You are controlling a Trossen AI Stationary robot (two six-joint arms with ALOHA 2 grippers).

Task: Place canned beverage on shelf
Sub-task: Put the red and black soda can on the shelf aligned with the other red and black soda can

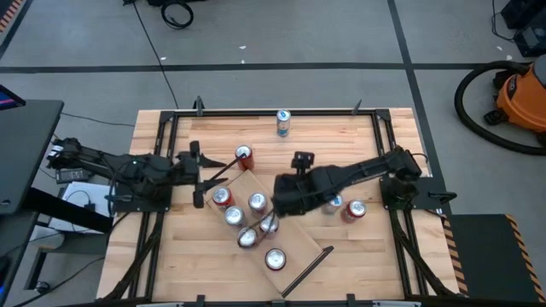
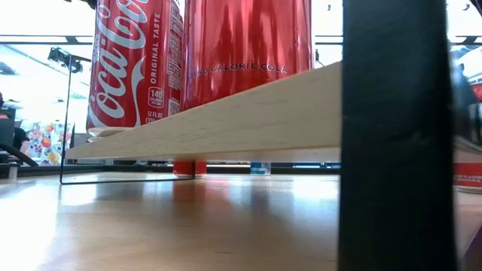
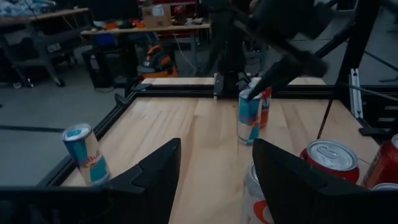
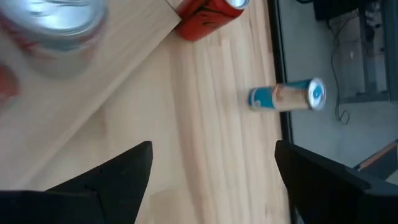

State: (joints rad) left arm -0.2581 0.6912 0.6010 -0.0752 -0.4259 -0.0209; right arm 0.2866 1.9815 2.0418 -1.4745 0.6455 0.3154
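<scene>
The shelf [image 1: 256,223], a pale plank, lies slantwise mid-table, raised above the tabletop on thin black rods [image 2: 66,128]. Several cans stand on it, among them a red cola can [image 2: 132,64]. Off the shelf, a red can [image 1: 245,156] stands by its far end, a blue can [image 1: 283,122] at the table's far edge, and a blue can [image 1: 333,203] and a red can [image 1: 354,210] under my right arm. My right gripper [image 1: 275,194] hovers open above the tabletop just right of the shelf's far part, tipped downward. My left gripper [image 1: 196,170] is open left of the shelf, holding nothing.
A black frame rail [image 1: 273,111] runs round the table's edges. The wooden top between the shelf and the far rail [image 4: 205,124] holds a red can and a blue can. A wide black upright [image 2: 395,135] fills the right of the low view.
</scene>
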